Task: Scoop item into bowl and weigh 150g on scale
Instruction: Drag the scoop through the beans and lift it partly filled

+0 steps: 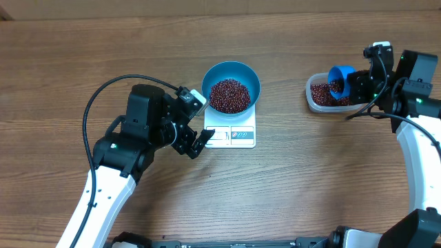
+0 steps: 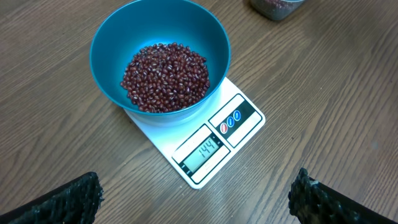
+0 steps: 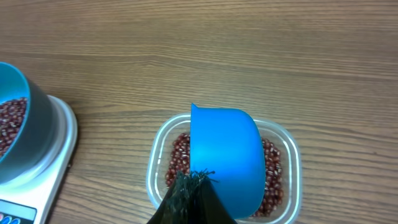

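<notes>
Bowl (image 1: pixel 231 69) of beans (image 1: pixel 229 95) sits on the scale (image 1: pixel 234 136); left gripper (image 1: pixel 200 121) wide open, empty; right gripper (image 3: pixel 194 183) clamped on scoop (image 3: pixel 224 152) above tub (image 3: pixel 292 163).

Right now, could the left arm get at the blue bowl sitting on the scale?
Probably yes. The left gripper is open just beside the scale, facing the bowl, with nothing between them.
</notes>
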